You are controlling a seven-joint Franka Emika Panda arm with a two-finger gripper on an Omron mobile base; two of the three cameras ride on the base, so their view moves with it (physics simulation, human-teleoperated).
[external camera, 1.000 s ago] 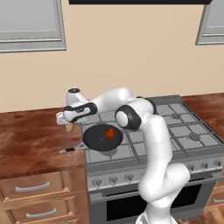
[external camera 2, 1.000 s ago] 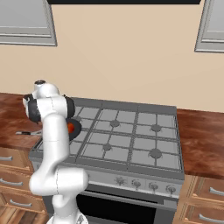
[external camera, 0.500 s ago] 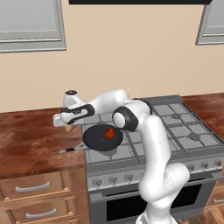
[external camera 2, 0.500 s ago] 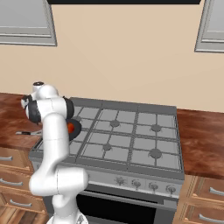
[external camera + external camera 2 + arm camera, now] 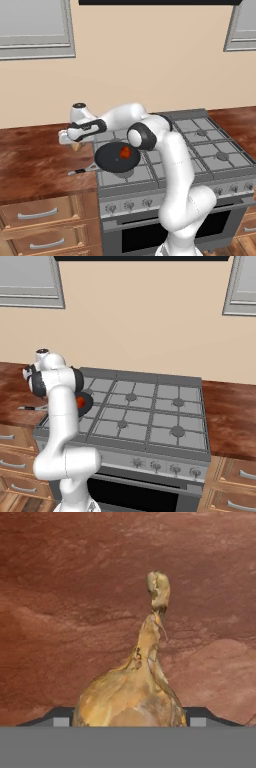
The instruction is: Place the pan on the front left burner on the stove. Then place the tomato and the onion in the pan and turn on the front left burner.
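Arm rises from base, elbow bent high, forearm stretched out level toward robot's left. Wrist turned down, pincer (image 5: 75, 145) pointing downward, low above the tabletop (image 5: 35, 165). In hand view, the two dark fingertips (image 5: 61, 716) stand apart at either side of the onion (image 5: 132, 692). Contact with it cannot be told.

I see a reddish-brown wood-grain tabletop (image 5: 35, 160) at nine o'clock of the grey steel gas stove (image 5: 200, 145). A yellowish-tan pointed onion (image 5: 132, 697) lies on it; the black round pan (image 5: 117, 158) sits on the stove's grates.
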